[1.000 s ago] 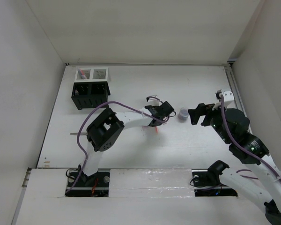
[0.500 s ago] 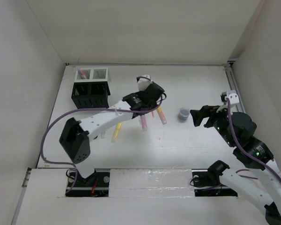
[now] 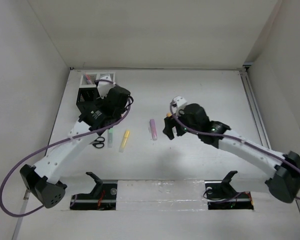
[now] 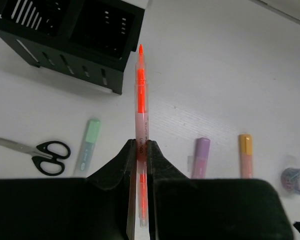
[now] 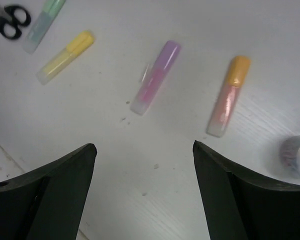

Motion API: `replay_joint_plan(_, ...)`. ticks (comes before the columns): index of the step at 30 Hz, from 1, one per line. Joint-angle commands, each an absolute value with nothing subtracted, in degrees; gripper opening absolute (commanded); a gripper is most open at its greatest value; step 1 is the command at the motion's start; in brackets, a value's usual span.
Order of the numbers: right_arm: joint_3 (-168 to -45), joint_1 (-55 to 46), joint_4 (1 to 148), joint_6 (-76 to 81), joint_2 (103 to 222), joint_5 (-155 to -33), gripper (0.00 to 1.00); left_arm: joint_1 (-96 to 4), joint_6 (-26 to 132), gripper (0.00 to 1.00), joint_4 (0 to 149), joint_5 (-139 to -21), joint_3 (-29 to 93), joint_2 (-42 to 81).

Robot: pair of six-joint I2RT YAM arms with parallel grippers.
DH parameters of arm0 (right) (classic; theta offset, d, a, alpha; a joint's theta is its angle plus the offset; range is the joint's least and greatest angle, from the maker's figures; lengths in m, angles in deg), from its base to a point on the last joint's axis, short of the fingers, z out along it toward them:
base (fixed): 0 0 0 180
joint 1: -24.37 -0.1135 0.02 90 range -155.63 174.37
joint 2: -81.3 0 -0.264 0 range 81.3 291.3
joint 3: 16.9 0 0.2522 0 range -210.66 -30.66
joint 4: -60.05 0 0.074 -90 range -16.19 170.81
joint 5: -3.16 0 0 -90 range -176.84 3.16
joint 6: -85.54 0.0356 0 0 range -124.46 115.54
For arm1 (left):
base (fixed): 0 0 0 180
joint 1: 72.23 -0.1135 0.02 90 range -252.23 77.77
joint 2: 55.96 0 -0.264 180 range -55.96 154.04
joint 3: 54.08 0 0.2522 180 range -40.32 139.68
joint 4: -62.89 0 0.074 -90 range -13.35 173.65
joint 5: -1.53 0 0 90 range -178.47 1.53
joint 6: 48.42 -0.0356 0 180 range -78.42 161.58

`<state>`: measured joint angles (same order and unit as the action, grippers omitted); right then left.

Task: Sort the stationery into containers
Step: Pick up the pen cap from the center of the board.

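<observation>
Our left hand [image 4: 141, 150] clamps the orange pen [image 4: 140, 95] near the black organiser [image 4: 65, 65]. Next we centre it over a compartment. Our right hand [image 5: 143, 146] hangs, fingers apart, above the purple marker [image 5: 155, 77].

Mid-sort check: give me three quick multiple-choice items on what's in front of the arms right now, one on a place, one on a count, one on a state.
1. Where do the scissors lie?
A) held in a gripper
B) on the table, beside the green marker
C) inside a container

2. How many stubby markers lie loose on the table?
A) two
B) four
C) six

3. What state is the left gripper in?
A) open and empty
B) shut on the scissors
C) shut on the orange pen

Key:
1 B, the left wrist view shows them flat on the table next to that marker.
2 B, the right wrist view shows green, yellow marker, purple marker and orange marker.
3 C, its fingers pinch the pen.
</observation>
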<state>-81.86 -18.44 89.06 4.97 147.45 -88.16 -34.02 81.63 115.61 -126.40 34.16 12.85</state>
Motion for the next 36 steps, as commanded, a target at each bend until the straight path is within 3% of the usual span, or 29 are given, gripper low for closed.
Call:
replay_joint_plan(1, -87.6, -22.2, 82.4, 3.8, 154.1, -89.8, 0.84, -34.4, 80.1, 0.00, 120.2, -128.3, 28.4, 8.1)
replay_joint_plan(8, -99.9, -27.7, 85.2, 3.3, 171.6, -86.1, 0.83, -34.4, 77.3, 0.00, 112.8, -124.6, 17.1, -2.3)
replay_joint_plan(17, -114.8, -30.7, 93.0, 6.2, 188.6, -75.0, 0.77, -34.4, 78.3, 0.00, 111.6, -126.0, 15.7, -7.8)
replay_joint_plan(36, -120.4, -30.0, 96.3, 7.2, 197.5, -72.5, 0.74, -34.4, 74.7, 0.00, 108.7, -121.3, 15.1, -6.6)
